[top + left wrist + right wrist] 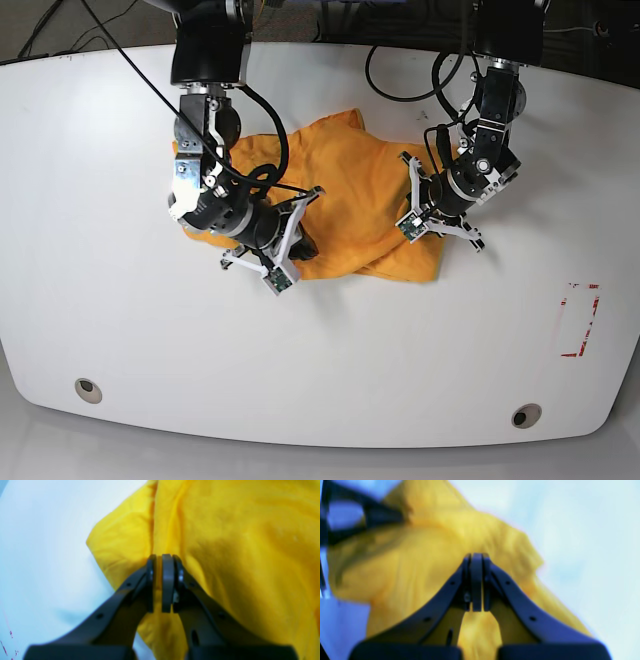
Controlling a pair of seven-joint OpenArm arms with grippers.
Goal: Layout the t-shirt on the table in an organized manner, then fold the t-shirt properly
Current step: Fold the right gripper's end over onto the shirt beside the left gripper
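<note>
while my left gripper (161, 560) hovers shut over the t-shirt (345, 190), my right gripper (476, 557) is clamped shut over it too; the garment lies bunched near the tabletop's (330, 370) far edge, mid-width.

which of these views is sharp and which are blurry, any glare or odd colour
Base view: sharp, evenly lit, soft sheen on the white table, crisp wrinkles in the t-shirt. Left wrist view: soft all over, the table washed out pale blue. Right wrist view: the blurriest, with a purple-blue tint on the dark jaws and smeared cloth edges.
</note>
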